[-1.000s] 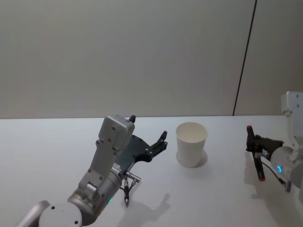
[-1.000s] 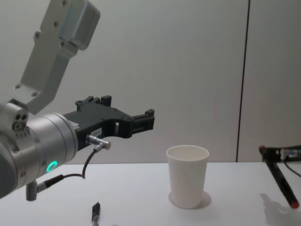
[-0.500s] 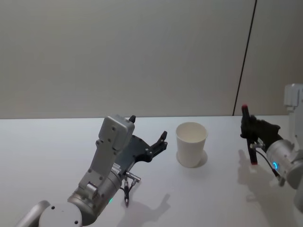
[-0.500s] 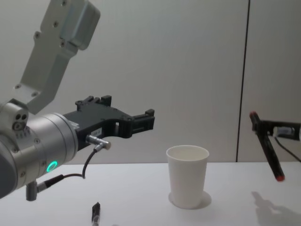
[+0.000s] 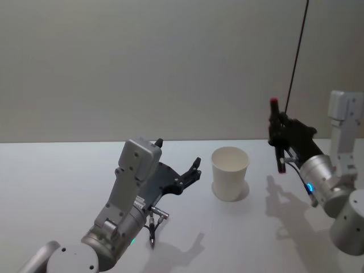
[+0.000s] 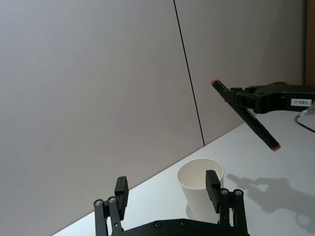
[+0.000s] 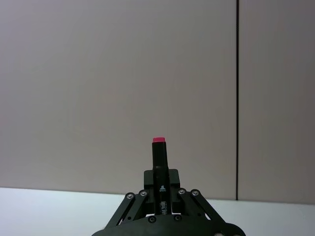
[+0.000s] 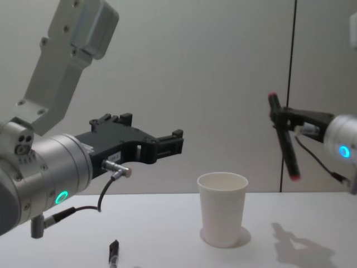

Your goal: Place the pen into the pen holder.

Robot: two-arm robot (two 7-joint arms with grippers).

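Right gripper (image 5: 278,132) has lifted off the table's right side and swung in toward the middle since a second ago.

- Jaws: pinched on the pen (image 8: 286,146), gripping near its upper end.
- Pen axis: near upright and slightly tilted, with a red tip at each end. The upper end leans toward the cup and the lower end trails toward the right edge.
- Key relation: the pen holder (image 8: 222,209), a white paper cup, stands upright with its mouth open, to the gripper's left. In the chest view the lower pen tip hangs about level with the rim, off to the cup's right and not yet over the mouth. My judgement is a short sideways carry next, then straight down.
- Left gripper (image 6: 167,183): jaws spread and empty, hovering on the cup's other side.
- Surface: plain white table (image 5: 51,182), cup near the centre. A small dark stick-like item (image 8: 113,254) lies near the front edge under the left arm.
- Room: a blank grey wall with one dark vertical seam.
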